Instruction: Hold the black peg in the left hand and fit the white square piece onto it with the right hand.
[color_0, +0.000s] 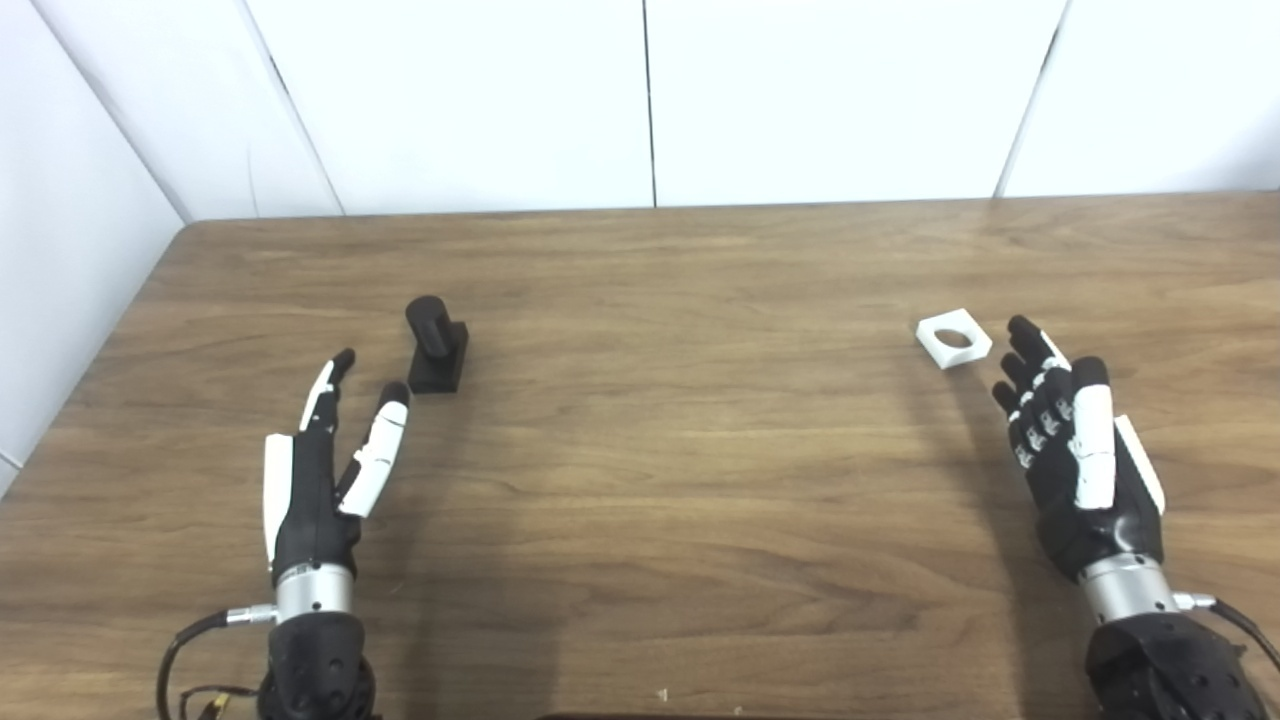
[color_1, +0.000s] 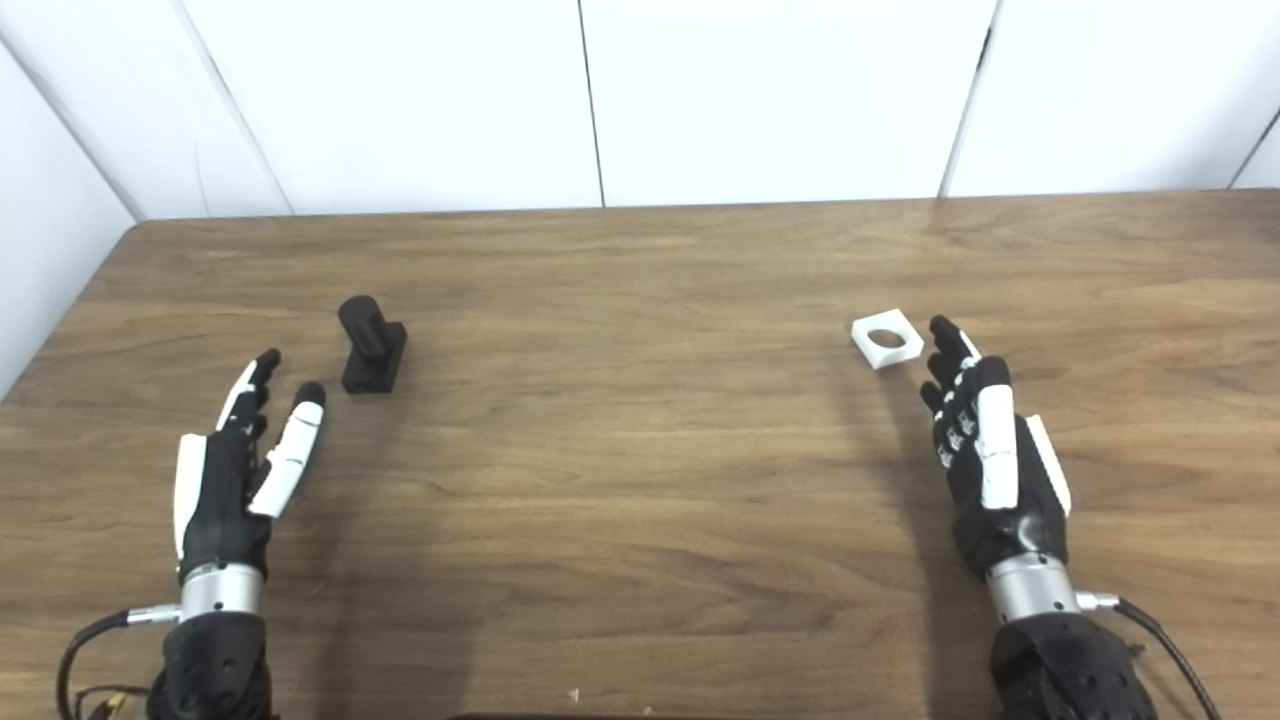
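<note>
Table: a wooden table (color_0: 640, 480) with brown grain fills the view; white wall panels (color_0: 640, 100) stand behind its far edge and along its left side.
Black peg: the black peg (color_0: 437, 345) stands on the left half of the table; a short round post rises upright from a flat rectangular base; nothing touches it.
White square piece: the white square piece (color_0: 953, 338) lies flat on the right half of the table, turned so a corner points toward the robot; a round hole goes through its middle; it is well apart from the peg.
Left hand: the left hand (color_0: 325, 455) reaches forward above the table, fingers extended and close together, thumb held apart; it holds nothing; its thumb tip is just beside the near end of the peg's base, not touching.
Right hand: the right hand (color_0: 1075, 450) reaches forward with fingers stretched out close side by side, thumb alongside; it is empty; the fingertips (color_0: 1022, 328) lie just beside the white piece's right corner; they do not touch it.
Cables: a dark cable (color_0: 185, 640) loops out near the left wrist; another (color_0: 1240, 620) leaves the right wrist.
</note>
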